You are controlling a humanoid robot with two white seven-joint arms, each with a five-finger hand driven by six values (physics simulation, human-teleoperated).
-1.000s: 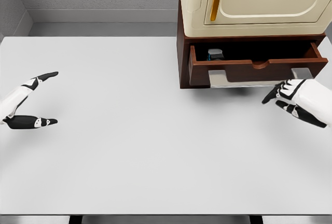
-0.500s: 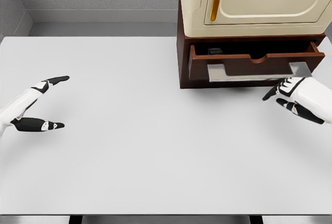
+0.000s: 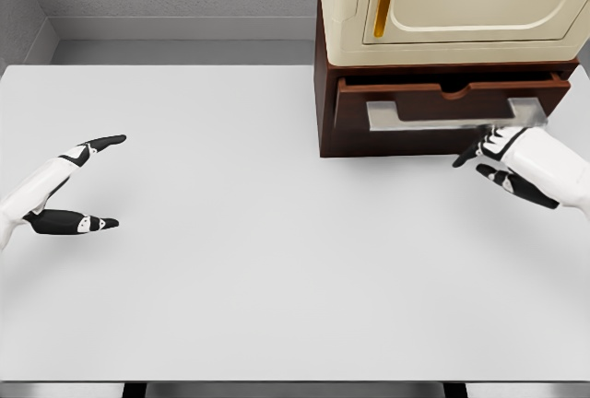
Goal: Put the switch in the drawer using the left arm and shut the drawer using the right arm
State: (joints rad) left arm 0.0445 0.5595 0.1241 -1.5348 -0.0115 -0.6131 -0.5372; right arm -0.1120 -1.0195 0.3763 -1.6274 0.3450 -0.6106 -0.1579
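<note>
The switch was nowhere I could see in the head view; I judged it was already inside the drawer (image 3: 447,103), since the surface (image 3: 277,251) in front of the cabinet (image 3: 324,94) held nothing but my two arms. The drawer sat almost flush with the cabinet's brown front, only a thin dark gap showing along its top edge, so I could not look in to confirm. Its metal handle (image 3: 452,117) stood out just in front of the drawer face.

My right robot hand (image 3: 502,160) was just below the handle's right end, fingers loosely spread and gripping nothing, close to or touching the handle; I could not tell which. My left robot hand (image 3: 78,186) rested well to the left of the cabinet, thumb and fingers wide apart, empty.

By my reading the placing step was done and the closing nearly so; a last small push seemed to remain.
</note>
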